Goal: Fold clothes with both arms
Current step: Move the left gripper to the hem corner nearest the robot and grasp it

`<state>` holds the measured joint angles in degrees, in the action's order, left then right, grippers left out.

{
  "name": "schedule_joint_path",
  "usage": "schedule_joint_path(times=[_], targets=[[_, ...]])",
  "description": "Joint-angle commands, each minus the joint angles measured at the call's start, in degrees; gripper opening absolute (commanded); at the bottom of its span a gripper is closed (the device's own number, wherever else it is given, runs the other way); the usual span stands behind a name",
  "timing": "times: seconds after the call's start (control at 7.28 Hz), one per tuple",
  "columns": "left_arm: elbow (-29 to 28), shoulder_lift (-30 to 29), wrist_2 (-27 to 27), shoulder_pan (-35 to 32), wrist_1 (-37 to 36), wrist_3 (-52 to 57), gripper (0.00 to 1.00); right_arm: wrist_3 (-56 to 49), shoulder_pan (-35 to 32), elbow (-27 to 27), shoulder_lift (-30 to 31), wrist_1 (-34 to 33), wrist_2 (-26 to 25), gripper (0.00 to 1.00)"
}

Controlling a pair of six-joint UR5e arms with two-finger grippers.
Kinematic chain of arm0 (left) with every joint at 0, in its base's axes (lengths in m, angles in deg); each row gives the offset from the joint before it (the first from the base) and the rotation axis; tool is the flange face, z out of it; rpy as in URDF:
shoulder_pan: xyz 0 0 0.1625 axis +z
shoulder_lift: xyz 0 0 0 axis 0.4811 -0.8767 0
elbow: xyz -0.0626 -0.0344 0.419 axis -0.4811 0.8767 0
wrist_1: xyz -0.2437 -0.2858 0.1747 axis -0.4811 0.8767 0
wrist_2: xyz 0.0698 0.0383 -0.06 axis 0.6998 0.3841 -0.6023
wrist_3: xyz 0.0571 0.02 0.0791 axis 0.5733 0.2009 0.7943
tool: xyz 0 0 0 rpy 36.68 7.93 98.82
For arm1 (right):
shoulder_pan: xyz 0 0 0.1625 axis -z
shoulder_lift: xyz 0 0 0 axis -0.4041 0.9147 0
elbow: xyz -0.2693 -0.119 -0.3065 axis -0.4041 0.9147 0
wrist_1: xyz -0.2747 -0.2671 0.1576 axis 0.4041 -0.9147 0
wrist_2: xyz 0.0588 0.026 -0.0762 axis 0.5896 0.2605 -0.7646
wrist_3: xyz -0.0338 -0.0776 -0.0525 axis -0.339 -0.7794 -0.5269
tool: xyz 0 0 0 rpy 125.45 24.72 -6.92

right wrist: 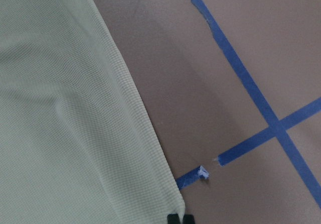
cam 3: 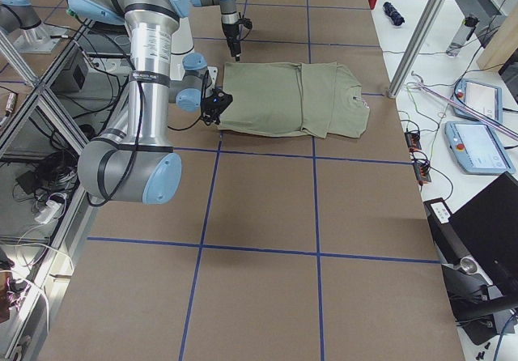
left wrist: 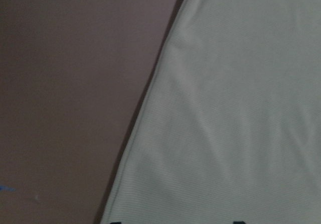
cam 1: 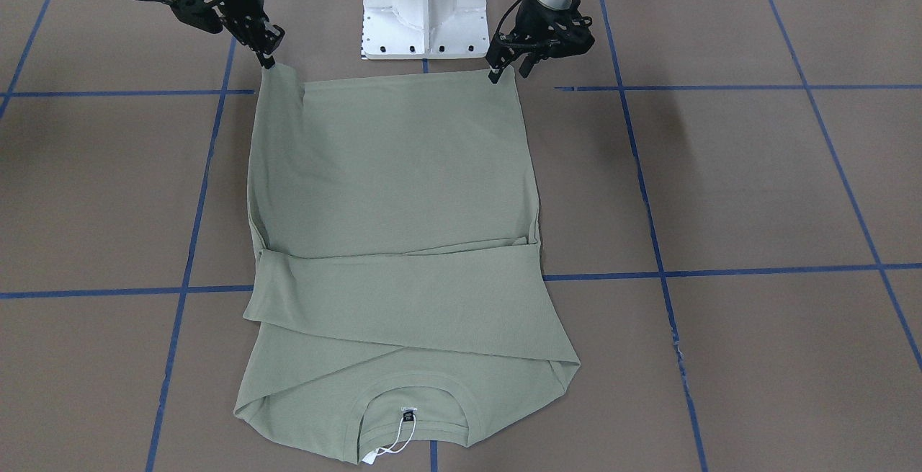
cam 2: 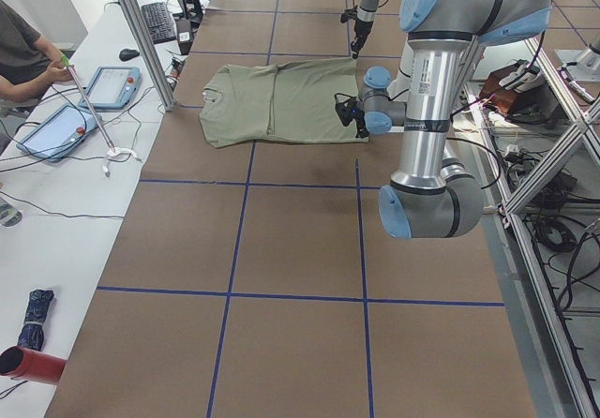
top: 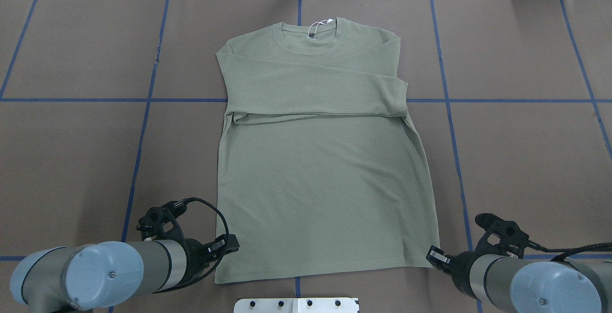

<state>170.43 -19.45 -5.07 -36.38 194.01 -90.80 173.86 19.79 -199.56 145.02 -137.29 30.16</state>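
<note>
The olive-green shirt [cam 1: 389, 169] [top: 325, 184] lies flat on the brown table, collar away from the robot, with both sleeves folded across the chest. A black neck label [cam 1: 408, 409] and a white hang tag [top: 325, 20] show at the collar. My right gripper [cam 1: 268, 61] [right wrist: 180, 218] is shut on the hem corner on its side, and that corner is lifted slightly. At the other hem corner my left gripper [cam 1: 509, 72] [top: 228, 246] is just above the cloth [left wrist: 241, 108]. In the left wrist view its fingertips stand wide apart, open.
The white pedestal [cam 1: 423, 7] stands just behind the hem, between the arms. Blue tape lines [cam 1: 720, 87] grid the brown table. In the exterior left view a person [cam 2: 23, 52] sits at a side bench with tablets [cam 2: 112, 85]; a red cylinder [cam 2: 28, 362] lies there too.
</note>
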Motion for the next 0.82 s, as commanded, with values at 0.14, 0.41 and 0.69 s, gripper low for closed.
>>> schedule_joint_path(times=[0.14, 0.41, 0.69], targets=[[-1.41, 0.19, 0.40, 2.44, -0.16, -0.34, 0.75, -0.01, 0.09, -0.01, 0.09, 0.00, 0.00, 0.00], [-1.50, 0.28, 0.48, 2.53, -0.16, -0.34, 0.64, -0.01, 0.09, -0.01, 0.09, 0.00, 0.00, 0.00], [-1.86, 0.19, 0.40, 2.61, -0.16, -2.62, 0.19, -0.01, 0.09, -0.01, 0.09, 0.00, 0.00, 0.00]])
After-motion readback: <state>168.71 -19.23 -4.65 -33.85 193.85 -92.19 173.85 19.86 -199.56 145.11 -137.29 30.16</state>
